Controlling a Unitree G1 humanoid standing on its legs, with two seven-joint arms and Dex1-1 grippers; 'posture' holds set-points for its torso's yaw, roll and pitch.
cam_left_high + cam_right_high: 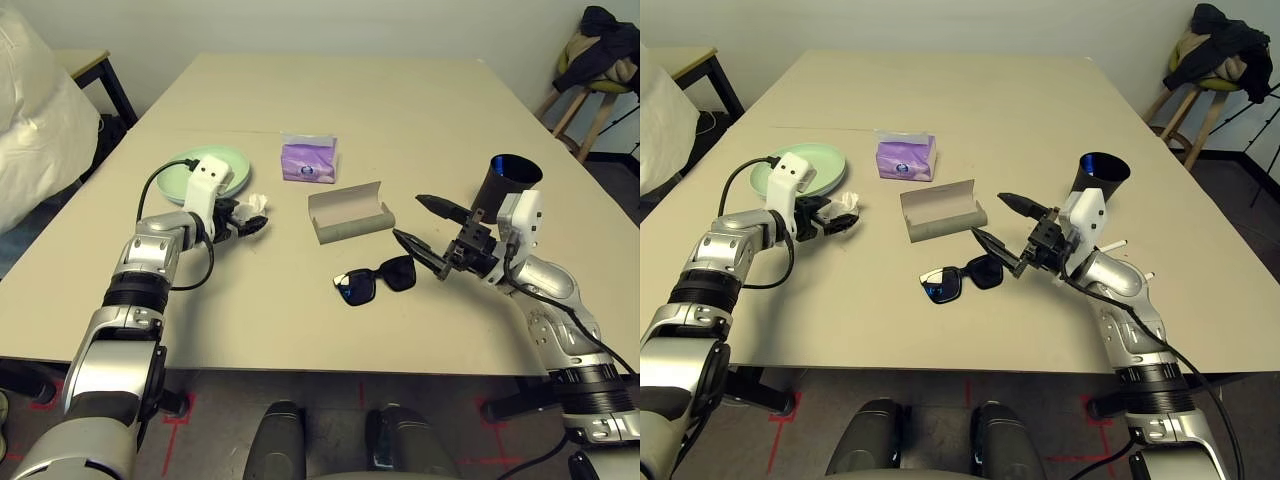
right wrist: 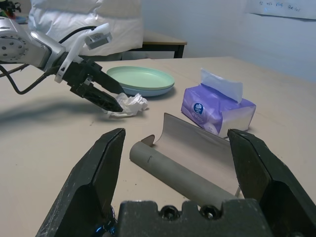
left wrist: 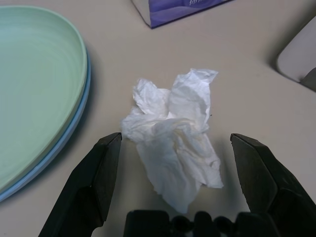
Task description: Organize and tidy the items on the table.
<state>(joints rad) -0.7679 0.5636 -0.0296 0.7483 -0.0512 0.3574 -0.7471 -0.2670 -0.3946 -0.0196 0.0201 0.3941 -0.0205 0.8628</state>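
Crumpled white tissue (image 3: 173, 136) is seen left of centre on the worktop (image 1: 420, 110), flanked by the wide jaws of the left gripper (image 3: 175, 163), beside stacked plates (image 3: 34, 94). Right gripper (image 2: 175, 168) jaws are spread wide, empty, above the open glasses case (image 1: 350, 212) and sunglasses (image 1: 375, 281).

Plates (image 3: 39, 84) beside tissue (image 3: 173, 133) — elsewhere open.

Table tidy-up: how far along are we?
Done: the green plate sits stacked on the blue one. In hand: the open left gripper straddles the crumpled tissue, not yet gripped. Left: sunglasses lie outside the open glasses case; the right gripper hangs open, empty.
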